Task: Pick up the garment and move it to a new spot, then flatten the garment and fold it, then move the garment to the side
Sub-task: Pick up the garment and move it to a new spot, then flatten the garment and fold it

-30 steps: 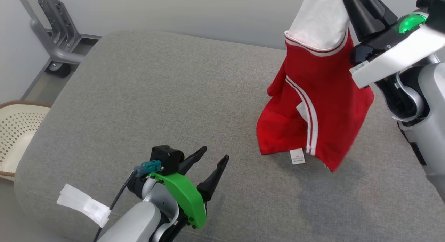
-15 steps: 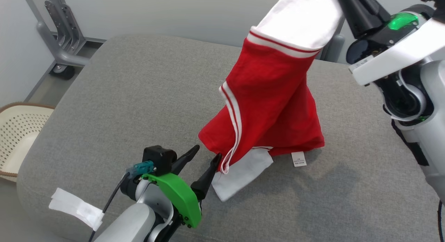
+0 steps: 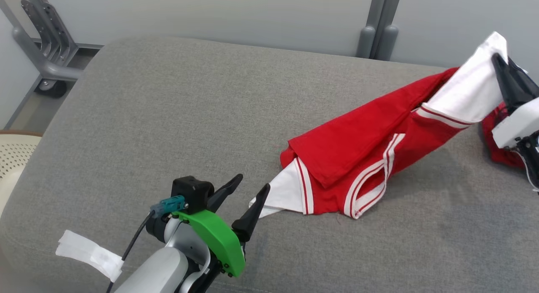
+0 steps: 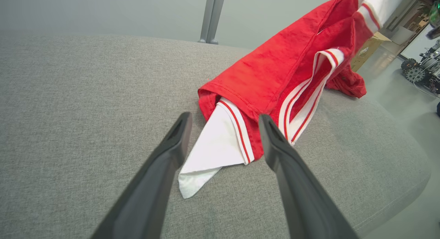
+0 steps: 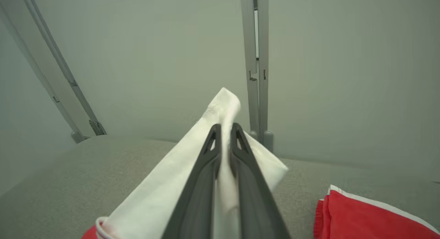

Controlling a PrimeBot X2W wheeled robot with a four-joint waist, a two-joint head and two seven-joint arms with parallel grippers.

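Item 1, right gripper point(image 5: 226, 127): fingers closed tight on a white sleeve point(image 5: 161, 197) of the garment, with a thin fold of cloth pinched between them. Held raised over the cushion's right back corner, probably so the cloth is drawn out long and lies straighter for flattening.

Item 2, left gripper point(image 4: 224, 117): fingers wide apart and holding nothing, low over the cushion's front edge near its middle. The other sleeve point(image 4: 213, 149) lies between the tips and just beyond them. Placed, by my reading, to take that end so both arms can stretch the piece.

Item 3, garment point(image 3: 349, 154): red shirt with white sleeves and striped trim. Runs slantwise across the cushion's right half, near end flat on the fabric, far end lifted off it by the right gripper. Body doubled over itself, not yet flat.

Item 4, cushion point(image 3: 168, 116): grey, broad, upholstered. Basket point(image 3: 12, 158) beside its left edge, cut off by the picture's border.

Not determined: the red bunch behind the right gripper, partly hidden by the arm; which face of the shirt is up; whether the left tips touch the sleeve.
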